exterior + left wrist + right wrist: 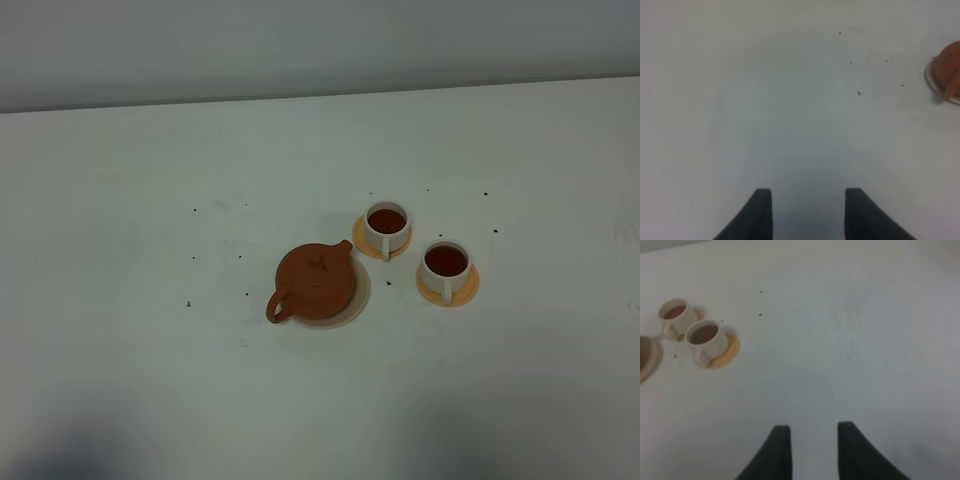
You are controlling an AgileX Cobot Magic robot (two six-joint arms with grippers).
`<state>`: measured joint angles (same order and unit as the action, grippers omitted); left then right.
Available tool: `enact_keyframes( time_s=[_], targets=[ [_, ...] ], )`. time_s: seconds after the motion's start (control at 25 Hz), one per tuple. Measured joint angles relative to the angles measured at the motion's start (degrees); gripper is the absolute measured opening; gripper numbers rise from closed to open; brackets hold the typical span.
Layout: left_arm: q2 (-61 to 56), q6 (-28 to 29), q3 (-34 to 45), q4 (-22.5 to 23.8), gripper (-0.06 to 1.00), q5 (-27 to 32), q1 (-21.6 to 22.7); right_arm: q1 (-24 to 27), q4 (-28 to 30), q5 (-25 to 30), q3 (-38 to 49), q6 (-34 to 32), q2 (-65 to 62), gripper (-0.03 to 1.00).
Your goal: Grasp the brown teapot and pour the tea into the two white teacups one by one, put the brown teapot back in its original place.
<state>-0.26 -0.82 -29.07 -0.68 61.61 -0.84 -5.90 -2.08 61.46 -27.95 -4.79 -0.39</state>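
1. The left claw [808, 210] is spread, with bare table [120, 350] between its fingers, and it pinches nothing. The teapot [949, 74] sits well ahead of it and off to one side, at the edge of that wrist view.
2. The teapot [315, 283] rests upright, lid on, upon the pale coaster [357, 308], whose rim shows around it. The loop handle points toward the left arm's side and the spout toward the cups. No arm shows in the high view.
3. The near cup [387, 227] stands on its orange saucer [363, 243] just past the spout, and dark tea [387, 220] fills it.
4. The far cup [445, 267] stands on its own saucer [470, 290] beside the first and is likewise filled.
5. The right claw [810, 450] is also spread and empty. Both cups [702, 337] lie well ahead of it and to one side, clear of its fingers.
6. Judged from this, both pours and the return look done, and the step in hand is the finish, with both arms clear of the crockery.
7. The next move calls for little: keep both claws away from pot and cups, so that nothing spills or shifts.
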Motion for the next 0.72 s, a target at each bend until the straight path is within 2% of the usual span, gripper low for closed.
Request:
enact_keyframes(
  time_s=[0.72],
  targets=[
    [0.0,0.0,0.0,0.0,0.36,0.0,0.0,0.0,0.0,0.0,0.0,0.0,0.0,0.24]
  ],
)
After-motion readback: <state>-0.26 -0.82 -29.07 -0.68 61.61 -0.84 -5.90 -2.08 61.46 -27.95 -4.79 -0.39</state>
